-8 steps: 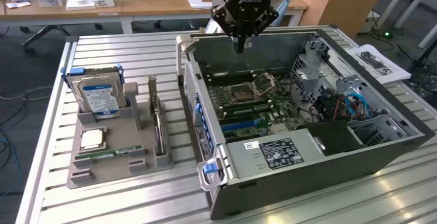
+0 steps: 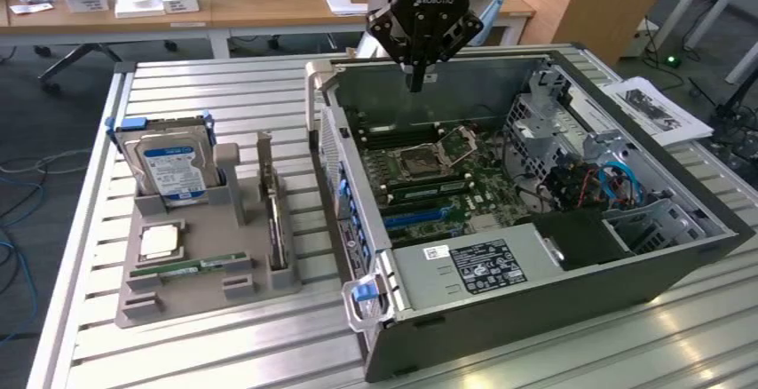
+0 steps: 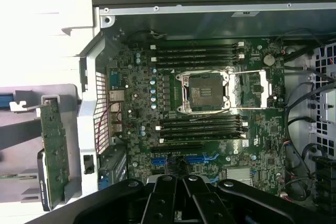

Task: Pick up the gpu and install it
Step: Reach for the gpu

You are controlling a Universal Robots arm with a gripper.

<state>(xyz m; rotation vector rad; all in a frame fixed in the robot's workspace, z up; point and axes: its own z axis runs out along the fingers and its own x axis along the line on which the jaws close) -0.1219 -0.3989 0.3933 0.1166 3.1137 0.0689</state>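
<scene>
GPU (image 2: 275, 220) is stood on edge in grey holder (image 2: 177, 293) on desk (image 2: 213, 78), at the exterior view's left of PC case (image 2: 556, 305), untouched. Pincer (image 2: 416, 76) is pressed together, empty, above case. Card's top edge is best gripped squarely, w/o tilt.

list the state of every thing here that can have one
hand, shut, holding nothing, above the case
gpu, on edge in the grey holder, not picked up
case, side panel off, inside exposed
cpu socket, cover swung open
hard drive, upright in the holder
</scene>
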